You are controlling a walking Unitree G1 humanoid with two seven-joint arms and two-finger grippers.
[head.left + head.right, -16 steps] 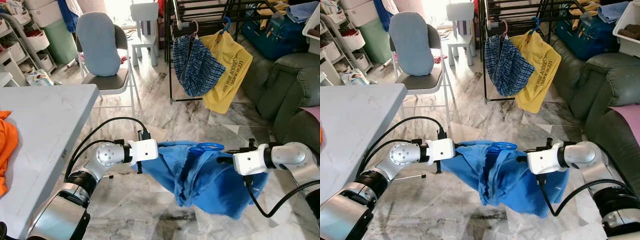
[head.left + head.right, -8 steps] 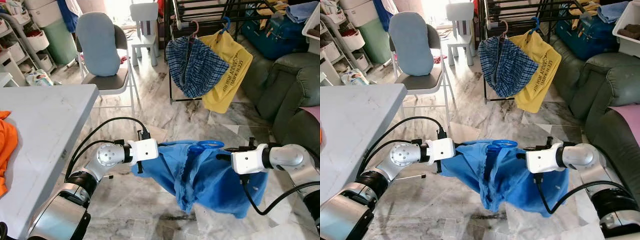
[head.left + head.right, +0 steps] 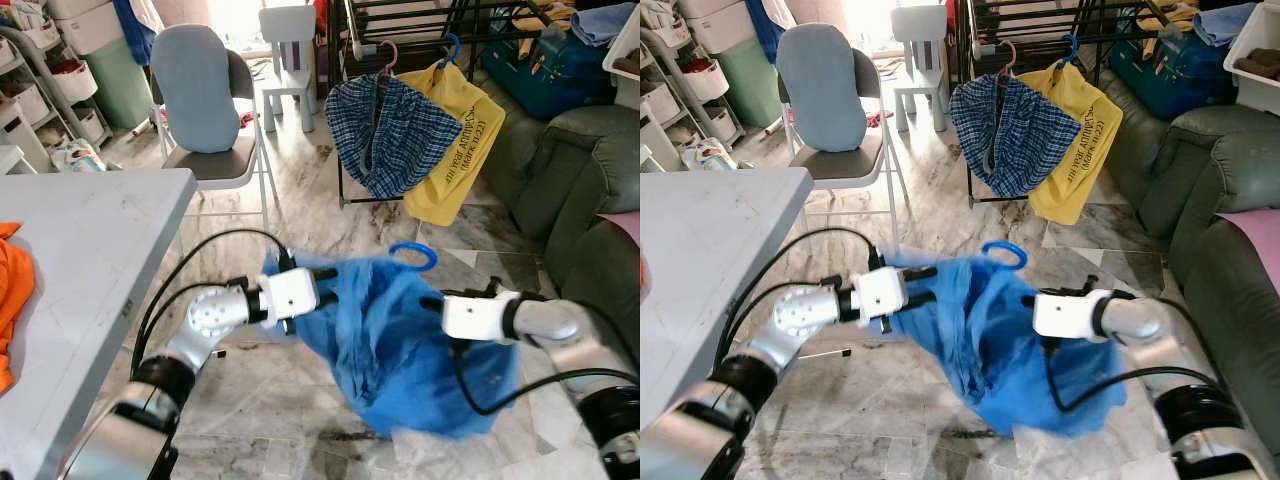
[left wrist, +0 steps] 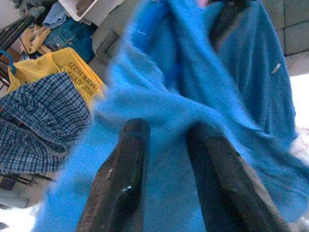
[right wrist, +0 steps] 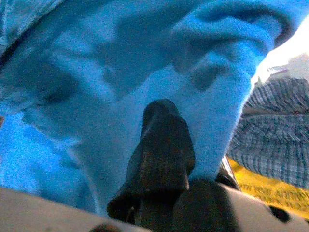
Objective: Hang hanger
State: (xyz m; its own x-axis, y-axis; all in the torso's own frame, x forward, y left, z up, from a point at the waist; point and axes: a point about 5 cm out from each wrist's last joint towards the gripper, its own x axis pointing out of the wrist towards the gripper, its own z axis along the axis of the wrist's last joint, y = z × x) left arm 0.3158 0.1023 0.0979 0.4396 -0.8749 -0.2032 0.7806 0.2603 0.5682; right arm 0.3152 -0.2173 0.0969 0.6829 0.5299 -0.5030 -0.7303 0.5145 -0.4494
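A blue garment (image 3: 400,340) on a blue hanger hangs between my two grippers over the marble floor. The hanger's hook (image 3: 415,255) sticks up above the cloth. My left gripper (image 3: 325,281) is open at the garment's left side, its black fingers (image 4: 120,179) apart. From the right, my right gripper (image 3: 432,301) is shut on the cloth, one finger (image 5: 161,145) pressed into it. Beyond stands a black drying rack (image 3: 400,18) holding a plaid garment (image 3: 385,135) and a yellow shirt (image 3: 455,150) on hangers.
A grey table (image 3: 80,260) with an orange cloth (image 3: 12,290) is at my left. A folding chair with a blue cushion (image 3: 205,100) and a small white chair (image 3: 288,50) stand behind it. A green sofa (image 3: 580,170) runs along the right.
My left gripper has risen and both grippers have drawn closer together, and the hanger hook now stands higher. The plaid garment on the rack has swung slightly left.
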